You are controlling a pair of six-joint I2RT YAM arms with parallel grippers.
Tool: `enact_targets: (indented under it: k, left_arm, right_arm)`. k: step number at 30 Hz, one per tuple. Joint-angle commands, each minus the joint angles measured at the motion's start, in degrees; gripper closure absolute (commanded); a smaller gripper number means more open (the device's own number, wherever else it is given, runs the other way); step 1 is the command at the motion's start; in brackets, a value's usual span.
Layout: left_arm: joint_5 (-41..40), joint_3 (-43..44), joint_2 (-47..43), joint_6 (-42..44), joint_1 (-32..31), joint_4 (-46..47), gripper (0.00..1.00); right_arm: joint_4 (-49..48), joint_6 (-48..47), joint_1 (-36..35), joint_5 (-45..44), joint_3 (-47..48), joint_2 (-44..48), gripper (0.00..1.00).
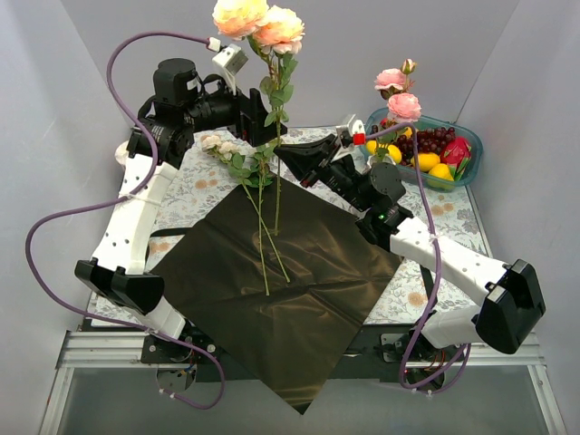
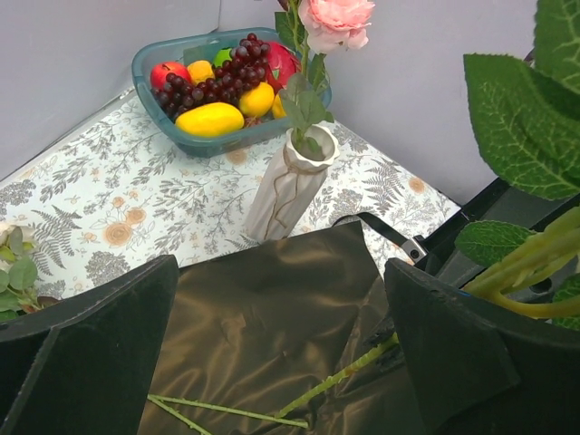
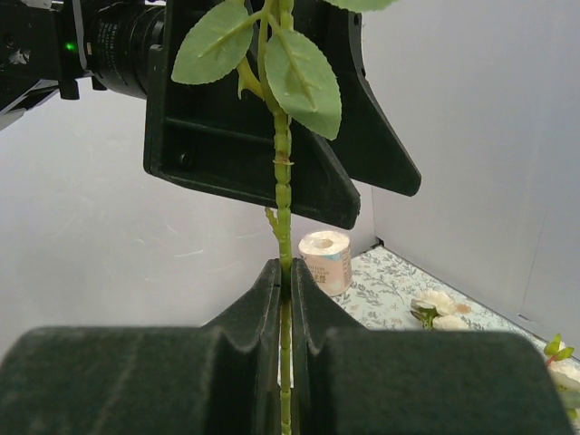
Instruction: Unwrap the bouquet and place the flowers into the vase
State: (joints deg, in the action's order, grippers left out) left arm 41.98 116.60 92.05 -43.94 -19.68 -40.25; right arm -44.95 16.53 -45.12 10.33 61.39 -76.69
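Your R claw [image 3: 286, 272] is clamped on a rose stem [image 3: 282, 181], holding it upright, w/ peach blooms [image 1: 258, 23] up top. L claw [image 2: 281, 267] gapes wide near that stem, gripping nothing. Vase [image 2: 288, 186], at an edge of the paper [image 1: 299, 299], holds pink roses [image 1: 404, 106]. Tray [image 2: 145, 68] beyond it: grapes [image 2: 204, 86] + other fruit. Two stems [image 1: 263, 240] lie on the paper.

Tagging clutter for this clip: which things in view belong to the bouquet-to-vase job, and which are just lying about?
Job:
- peach roses, stem held in the right gripper
- left gripper, open
- loose flowers on the black wrapping paper
- vase, holding pink roses

Lying about:
- fruit tray
- small roll
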Motion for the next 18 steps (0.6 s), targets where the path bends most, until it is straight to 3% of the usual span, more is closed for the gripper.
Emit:
enact_targets:
  k: [1, 11, 18]
  left_arm:
    - [0.6, -2.0, -3.5, 0.6, -0.6, -0.5, 0.03]
    - [2.2, 0.0, -3.0, 1.5, -1.0, -2.5, 0.03]
    - [-5.3, 0.6, -4.4, 3.5, -1.0, -3.0, 0.02]
  right_arm:
    - [-5.0, -0.5, -0.1, -2.9, 4.6, 0.3, 0.99]
    - [-5.2, 0.2, -0.1, -2.9, 7.6, -3.4, 0.99]
    - [-0.8, -7.2, -0.1, -6.8, 7.8, 0.2, 0.99]
